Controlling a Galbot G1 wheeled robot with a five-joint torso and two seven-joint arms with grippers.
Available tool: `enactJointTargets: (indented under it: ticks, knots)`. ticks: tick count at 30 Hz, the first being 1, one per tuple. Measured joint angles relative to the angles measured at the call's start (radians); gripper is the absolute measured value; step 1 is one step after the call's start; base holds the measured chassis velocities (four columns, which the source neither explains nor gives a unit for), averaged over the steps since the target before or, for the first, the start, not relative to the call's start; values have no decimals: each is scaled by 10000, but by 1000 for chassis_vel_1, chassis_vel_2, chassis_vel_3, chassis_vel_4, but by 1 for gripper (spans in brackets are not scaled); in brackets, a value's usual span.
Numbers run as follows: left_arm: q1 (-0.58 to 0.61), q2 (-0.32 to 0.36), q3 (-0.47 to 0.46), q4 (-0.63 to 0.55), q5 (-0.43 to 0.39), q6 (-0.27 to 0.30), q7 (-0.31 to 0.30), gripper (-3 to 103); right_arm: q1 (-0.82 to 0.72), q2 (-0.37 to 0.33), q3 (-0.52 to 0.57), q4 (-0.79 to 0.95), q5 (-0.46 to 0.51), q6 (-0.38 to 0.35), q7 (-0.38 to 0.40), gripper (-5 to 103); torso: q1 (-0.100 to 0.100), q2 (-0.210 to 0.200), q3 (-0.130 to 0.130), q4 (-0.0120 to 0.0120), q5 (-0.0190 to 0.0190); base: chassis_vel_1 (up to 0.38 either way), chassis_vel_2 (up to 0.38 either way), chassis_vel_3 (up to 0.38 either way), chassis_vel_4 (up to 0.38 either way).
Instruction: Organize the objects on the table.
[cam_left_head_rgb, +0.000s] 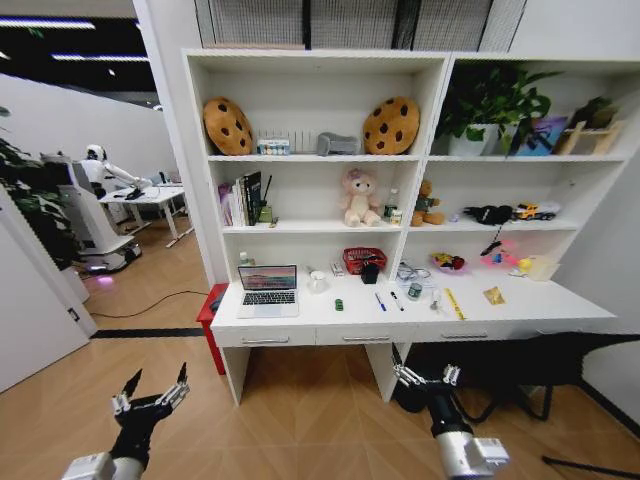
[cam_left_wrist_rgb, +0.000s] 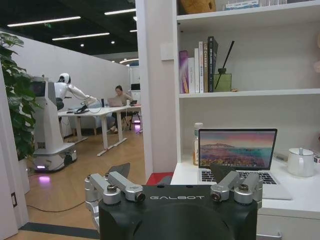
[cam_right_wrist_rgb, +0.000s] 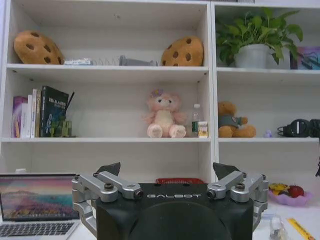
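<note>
White shelving unit (cam_left_head_rgb: 400, 150) against pale wall, above herringbone wood floor (cam_left_head_rgb: 300, 420); ceiling strip lights (cam_left_wrist_rgb: 75, 27) over open office area with leafy plant (cam_left_wrist_rgb: 15, 100).

On the counter (cam_left_head_rgb: 560, 310): one laptop (cam_left_head_rgb: 268, 290), open; one small green toy car (cam_left_head_rgb: 339, 304); two pens, one blue (cam_left_head_rgb: 380, 301) and one black (cam_left_head_rgb: 397, 300); one yellow ruler (cam_left_head_rgb: 454, 303); one small jar (cam_left_head_rgb: 414, 291); one white mug (cam_left_head_rgb: 318, 281); one red basket (cam_left_head_rgb: 363, 260); one pink bowl (cam_left_head_rgb: 449, 263). On the shelves above: two cookie-shaped cushions (cam_left_head_rgb: 229, 126) (cam_left_head_rgb: 391, 125), one pink plush toy (cam_left_head_rgb: 360, 198), one brown teddy bear (cam_left_head_rgb: 427, 204), one potted plant (cam_left_head_rgb: 483, 105), one pair of headphones (cam_left_head_rgb: 490, 214), one toy truck (cam_left_head_rgb: 535, 211), one row of books (cam_left_head_rgb: 243, 199)
</note>
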Motion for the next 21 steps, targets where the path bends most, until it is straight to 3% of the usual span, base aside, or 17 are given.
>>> enactJointTargets:
  ticks: [2,21]
  knots:
    - [35,-6,88,-6,37,7,3,92,76,36,92,-30,-310,384,-113,100,0,0,0,2,0,0,0,0,0]
    - [-72,4,-6,22,-209,-5,13,92,-30,315,34,-42,-463,476,-273,100,0,0,0,1,0,0,0,0,0]
